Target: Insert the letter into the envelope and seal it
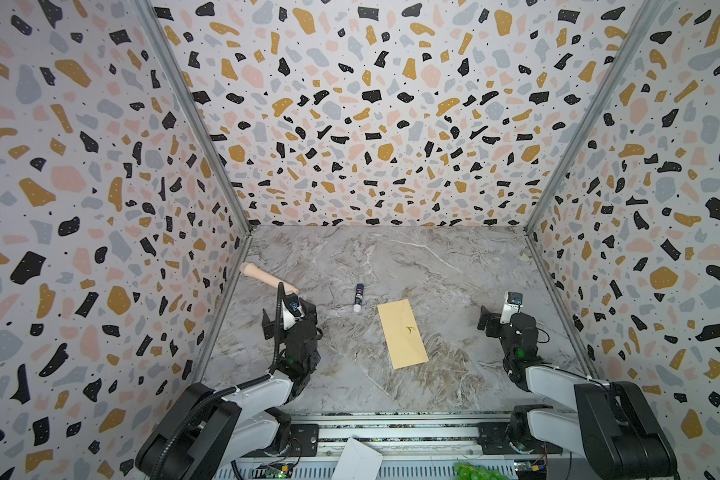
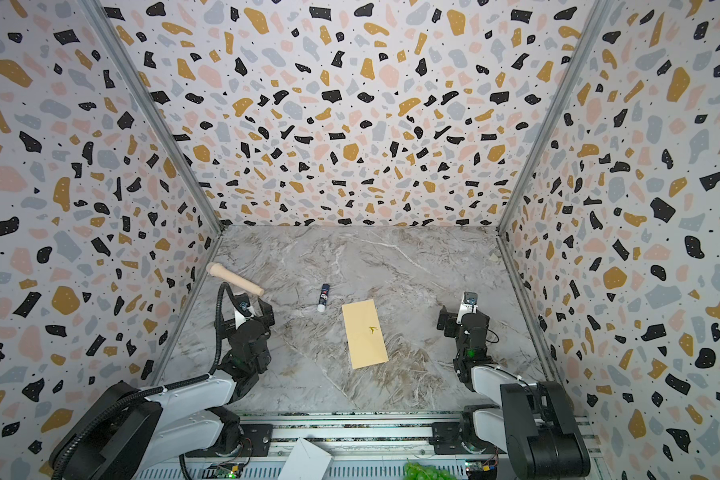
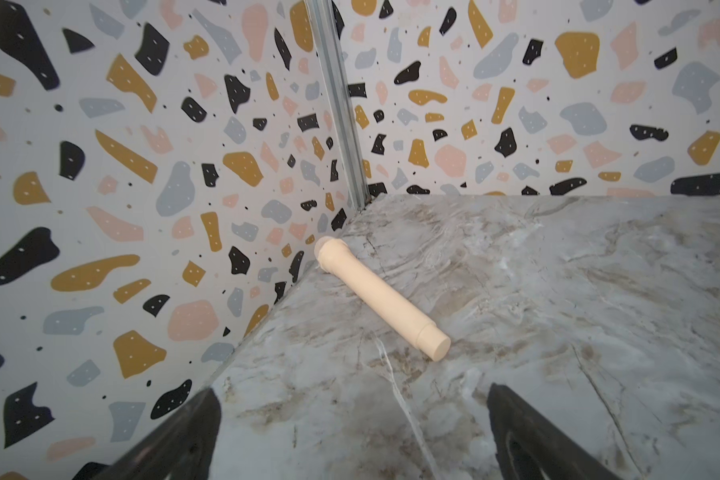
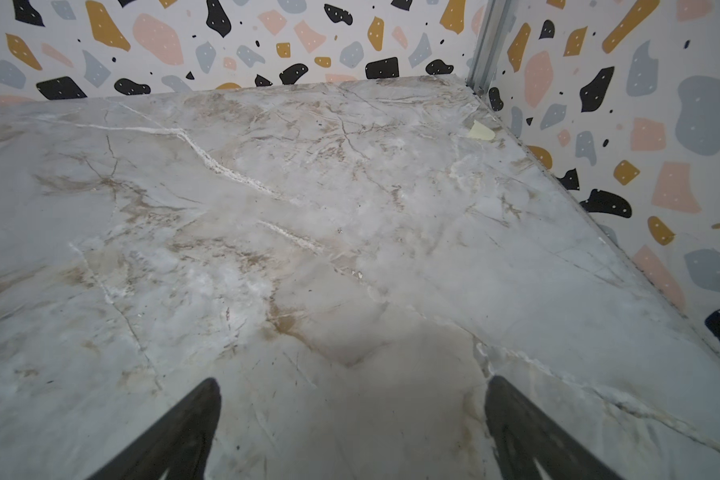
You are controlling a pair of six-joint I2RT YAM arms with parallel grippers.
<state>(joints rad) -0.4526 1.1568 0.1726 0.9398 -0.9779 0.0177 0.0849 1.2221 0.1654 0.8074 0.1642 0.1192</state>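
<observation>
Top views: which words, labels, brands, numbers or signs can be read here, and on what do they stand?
No text is legible.
On the glue stick: a printed label, too small and blurred to read.
On the envelope: one small gold mark, blurred; no letters can be made out.

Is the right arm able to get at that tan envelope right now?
Probably yes: the envelope lies flat in the open, and only bare table separates it from the open right gripper.
</observation>
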